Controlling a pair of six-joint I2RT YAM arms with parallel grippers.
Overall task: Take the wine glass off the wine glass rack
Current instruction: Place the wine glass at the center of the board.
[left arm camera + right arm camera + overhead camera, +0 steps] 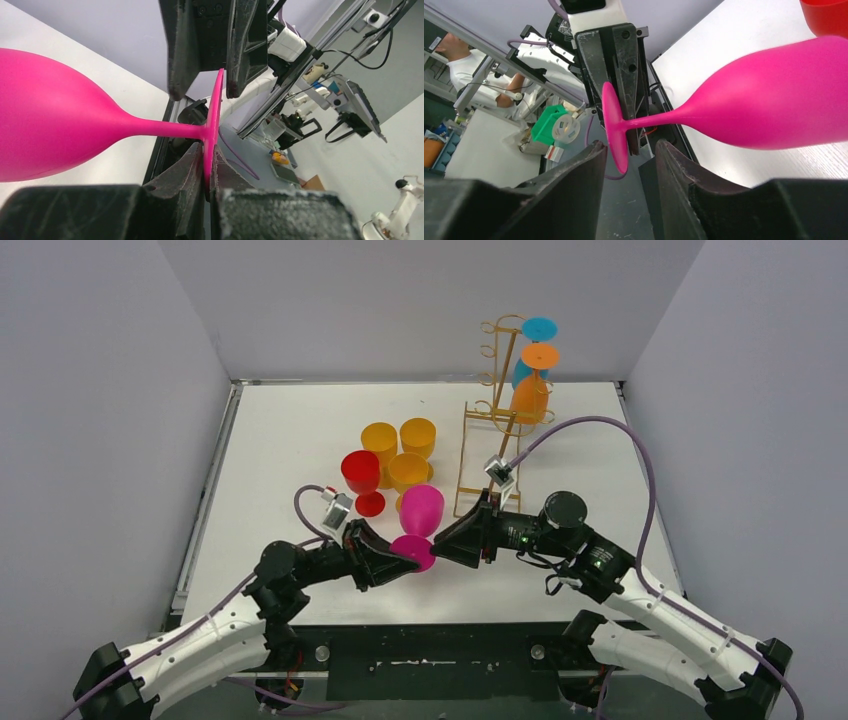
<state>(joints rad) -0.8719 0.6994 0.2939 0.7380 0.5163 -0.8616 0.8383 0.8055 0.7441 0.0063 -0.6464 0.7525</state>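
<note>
Left jaws clamp pink glass (421, 508) foot, right jaws apart astride it; cups (408, 468) behind.

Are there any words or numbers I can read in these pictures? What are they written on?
No text can be read in any view.
The pink wine glass and the gold rack are plain, with no print.
The green box and the clutter around it, seen behind the glass in the right wrist view, may carry labels, but they are too blurred to read.

Rack (497, 412) back right, glasses (408, 468) to its left
</note>
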